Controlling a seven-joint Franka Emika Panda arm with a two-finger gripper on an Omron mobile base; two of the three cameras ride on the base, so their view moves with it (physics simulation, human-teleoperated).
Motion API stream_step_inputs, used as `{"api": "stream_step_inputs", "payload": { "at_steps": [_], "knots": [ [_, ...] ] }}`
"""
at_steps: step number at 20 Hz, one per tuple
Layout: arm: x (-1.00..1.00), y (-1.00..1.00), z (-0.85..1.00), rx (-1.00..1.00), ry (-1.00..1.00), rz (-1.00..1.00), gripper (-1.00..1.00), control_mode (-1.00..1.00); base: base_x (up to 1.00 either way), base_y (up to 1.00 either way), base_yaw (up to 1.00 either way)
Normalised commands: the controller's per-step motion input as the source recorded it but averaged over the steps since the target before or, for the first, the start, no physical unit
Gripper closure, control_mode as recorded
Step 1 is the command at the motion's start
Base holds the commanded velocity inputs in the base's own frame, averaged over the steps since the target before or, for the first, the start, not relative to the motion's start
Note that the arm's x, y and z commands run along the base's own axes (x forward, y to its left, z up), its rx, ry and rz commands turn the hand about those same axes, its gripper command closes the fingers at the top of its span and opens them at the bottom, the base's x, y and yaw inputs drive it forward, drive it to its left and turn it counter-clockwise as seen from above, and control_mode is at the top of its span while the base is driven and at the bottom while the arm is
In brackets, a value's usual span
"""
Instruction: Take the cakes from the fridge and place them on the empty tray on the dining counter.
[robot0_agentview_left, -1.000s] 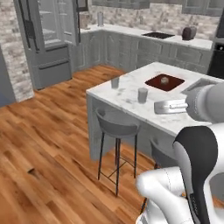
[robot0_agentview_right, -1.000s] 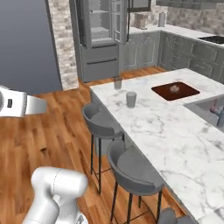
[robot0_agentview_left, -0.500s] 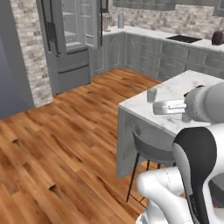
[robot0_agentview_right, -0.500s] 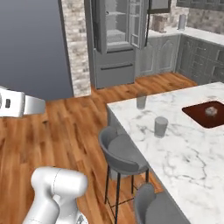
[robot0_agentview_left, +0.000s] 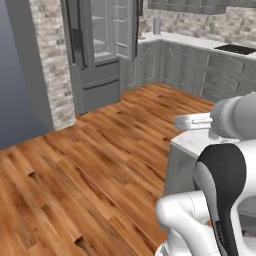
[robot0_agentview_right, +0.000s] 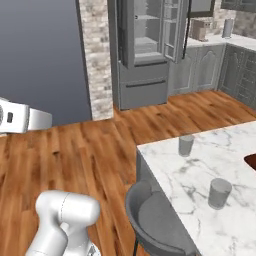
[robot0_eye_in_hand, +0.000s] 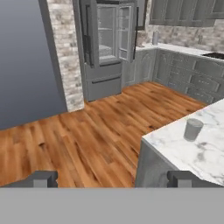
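Nearest, the gripper (robot0_eye_in_hand: 112, 178) has its two dark fingertips (robot0_eye_in_hand: 42, 178) spread wide with nothing between them, above the wood floor (robot0_eye_in_hand: 87, 135). Just to the right is the corner of the marble dining counter (robot0_eye_in_hand: 199, 151), carrying a grey cup (robot0_eye_in_hand: 192, 129). Well beyond the fingers, across the floor, the fridge (robot0_eye_in_hand: 107, 48) stands with both upper doors open beside a brick pillar (robot0_eye_in_hand: 65, 52); no cakes can be made out on its pale shelves.
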Motion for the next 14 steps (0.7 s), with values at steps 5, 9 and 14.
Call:
{"api": "stream_step_inputs", "payload": {
  "at_steps": [5, 9, 14],
  "knots": [
    [0.00, 0.00, 0.00, 0.00, 0.00, 0.00, -1.00, 1.00, 1.00, 0.08, 0.12],
    [0.00, 0.00, 0.00, 0.00, 0.00, 0.00, -1.00, 1.00, 1.00, 0.06, 0.08],
    [0.00, 0.00, 0.00, 0.00, 0.00, 0.00, -1.00, 1.00, 1.00, 0.15, 0.08]
  ]
}}
